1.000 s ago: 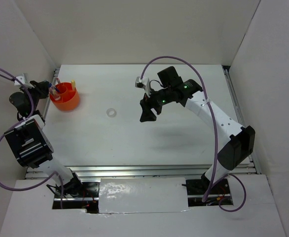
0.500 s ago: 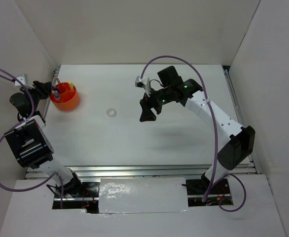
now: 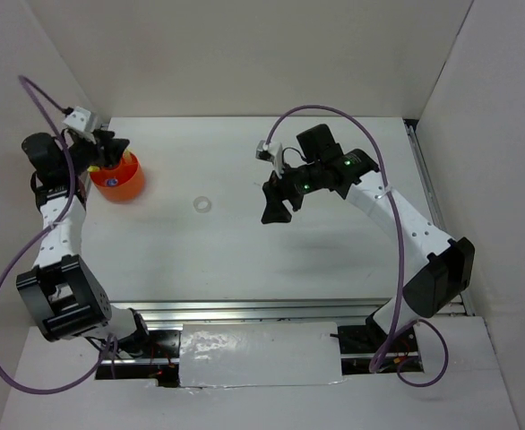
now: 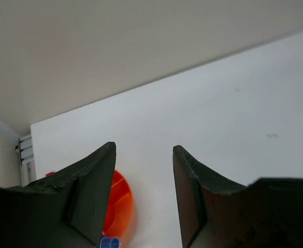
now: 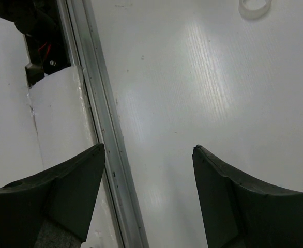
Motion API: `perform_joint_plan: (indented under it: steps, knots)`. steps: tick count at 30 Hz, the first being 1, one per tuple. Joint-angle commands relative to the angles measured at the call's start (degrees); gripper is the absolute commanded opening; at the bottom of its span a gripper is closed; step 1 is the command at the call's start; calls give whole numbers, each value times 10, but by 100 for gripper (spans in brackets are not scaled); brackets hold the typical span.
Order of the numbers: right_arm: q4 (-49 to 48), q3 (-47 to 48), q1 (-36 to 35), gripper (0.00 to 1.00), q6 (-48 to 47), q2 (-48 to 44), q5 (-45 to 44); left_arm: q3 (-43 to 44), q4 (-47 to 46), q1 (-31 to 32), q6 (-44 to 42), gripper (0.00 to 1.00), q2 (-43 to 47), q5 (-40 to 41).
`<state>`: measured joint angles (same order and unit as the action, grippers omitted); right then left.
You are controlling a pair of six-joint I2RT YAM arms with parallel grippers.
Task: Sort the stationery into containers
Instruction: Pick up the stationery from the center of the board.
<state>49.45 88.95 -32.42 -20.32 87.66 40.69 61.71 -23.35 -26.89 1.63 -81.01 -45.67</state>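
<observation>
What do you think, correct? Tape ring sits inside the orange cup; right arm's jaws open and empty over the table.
No. The tape ring lies on the table, apart from the orange cup; the top external view shows it. The right gripper does hang over the table, jaws open and empty.

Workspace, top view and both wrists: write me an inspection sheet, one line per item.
Surface: white table, smooth.
Job's things: orange cup at far left, blue item inside; tape ring loose mid-table.
Clutter: nothing seen.
Claws: left claw open, empty, by the cup's far rim; right claw open, empty, right of the ring.
Cables: purple cable on the left arm, second cable arching over the right arm.
Surroundings: white walls; metal rail at the near edge.
</observation>
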Motion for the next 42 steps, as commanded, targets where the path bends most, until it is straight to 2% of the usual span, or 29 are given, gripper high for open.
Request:
perform_joint_plan:
  steps: [1,2,5,7,9,11,12,13,14,16,22,26,30,36,42]
  knots:
    - [-23,-18,12,75,18,-26,-8,63,259,39,-210,57,14,-83]
    - [-24,-26,15,75,19,-28,-9,75,345,51,-235,53,3,-86]
    - [-29,-40,19,75,19,-33,-17,104,420,72,-244,43,-25,-70]
    - [-30,-45,22,75,22,-33,-21,109,425,74,-223,42,-41,-64]
    - [-32,-47,23,75,26,-31,-23,108,449,100,-235,46,-44,-49]
    - [-38,-51,25,74,34,-28,-21,93,460,135,-265,52,-39,11]
    - [-40,-53,26,74,39,-27,-21,77,462,175,-282,54,-36,40]
    - [-44,-56,28,74,47,-26,-21,72,465,196,-290,55,-39,94]
    - [-47,-56,29,74,50,-25,-20,69,468,213,-295,55,-42,113]
    - [-50,-58,33,74,58,-21,-17,71,473,250,-288,53,-69,160]
    - [-61,-71,48,73,84,-19,-10,132,489,294,-206,44,-166,186]
    - [-67,-76,59,73,98,-18,-4,166,489,330,-162,42,-207,241]
    - [-68,-80,63,73,102,-18,-1,176,488,353,-143,45,-237,290]
    - [-66,-79,63,73,105,-15,-1,188,496,353,-102,53,-271,319]
    - [-70,-76,64,73,110,-9,2,190,488,346,-79,51,-285,369]
